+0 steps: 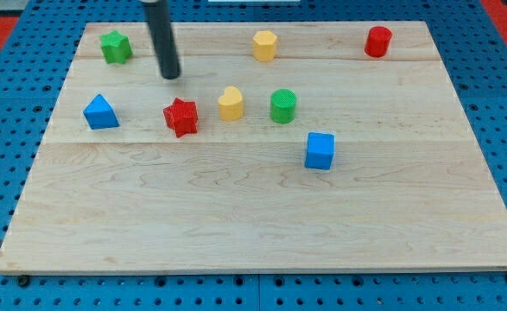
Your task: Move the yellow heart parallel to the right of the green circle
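Nearest the view's bottom sits the blue plastic cube [320, 150], just right of and nearer than the green ribbed plastic circle [282, 105]. This cube looks like the main hazard: the spot to the right of the green circle lies just beyond it, so a yellow heart carried round the near side could knock the cube, or be deflected by it.

In the middle row, the small yellow plastic heart [231, 103] stands just left of the green circle, apart from it by a narrow gap, with the red plastic star [181, 117] near on its other side and the blue plastic triangle [101, 112] well to the left. A straight push rightward would probably drive the heart into the circle and shift the reference itself. The heart looks smooth, upright, lobes pointing far.

Farther back, my tip [171, 76] rests on the wooden board [236, 216], left of and beyond the heart, touching no block; being a bare rod, it grips nothing. From there it could clip the star.
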Controlling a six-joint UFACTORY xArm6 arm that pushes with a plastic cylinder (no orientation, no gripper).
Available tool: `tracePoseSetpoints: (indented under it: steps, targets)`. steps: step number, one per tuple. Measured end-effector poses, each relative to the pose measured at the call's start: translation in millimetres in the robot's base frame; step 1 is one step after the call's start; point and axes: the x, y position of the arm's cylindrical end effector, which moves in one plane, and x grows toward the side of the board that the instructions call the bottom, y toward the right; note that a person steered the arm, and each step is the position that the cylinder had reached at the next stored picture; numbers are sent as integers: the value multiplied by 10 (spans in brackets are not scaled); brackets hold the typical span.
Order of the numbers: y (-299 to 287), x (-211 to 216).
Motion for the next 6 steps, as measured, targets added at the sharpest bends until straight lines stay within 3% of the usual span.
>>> tracePoseSetpoints:
  steps: [2,4,5,6]
  targets:
    - [857,644]
    - [1016,821]
    - [671,821]
    - [378,1188]
